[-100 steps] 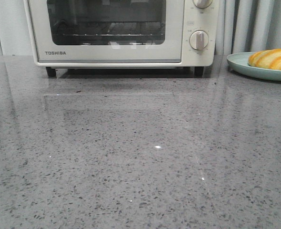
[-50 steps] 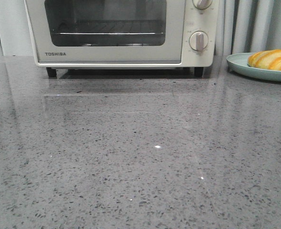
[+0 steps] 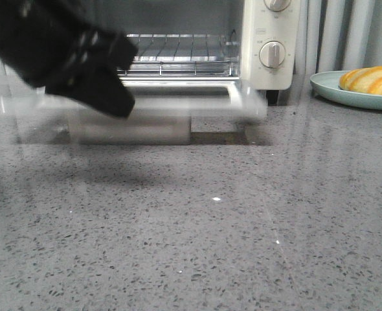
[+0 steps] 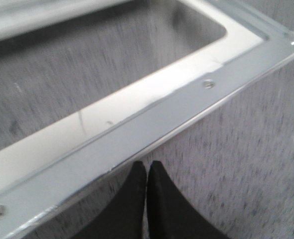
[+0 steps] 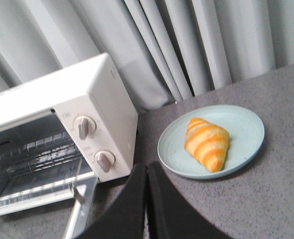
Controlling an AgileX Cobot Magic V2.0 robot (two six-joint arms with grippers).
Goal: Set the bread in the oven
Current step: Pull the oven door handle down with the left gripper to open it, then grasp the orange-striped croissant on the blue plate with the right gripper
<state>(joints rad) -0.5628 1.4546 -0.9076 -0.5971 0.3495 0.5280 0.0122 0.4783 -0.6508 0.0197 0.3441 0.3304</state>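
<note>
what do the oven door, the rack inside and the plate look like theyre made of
Oven door: bright metal inner frame, apparently polished steel, with visible screws and sharp reflections, around a glass pane. Wire rack: thin shiny metal rods, probably chromed. Plate: pale green with a smooth matte look; ceramic or melamine, cannot tell which.

Your left arm shows in the front view as a bulky matte black body, blurred, with a few small pale round screw heads dotted along its casing toward ten o'clock. Your left claw has two smooth black fingers tapering to rounded tips. Your right claw looks the same: plain black, unmarked, tapered fingers.
</note>
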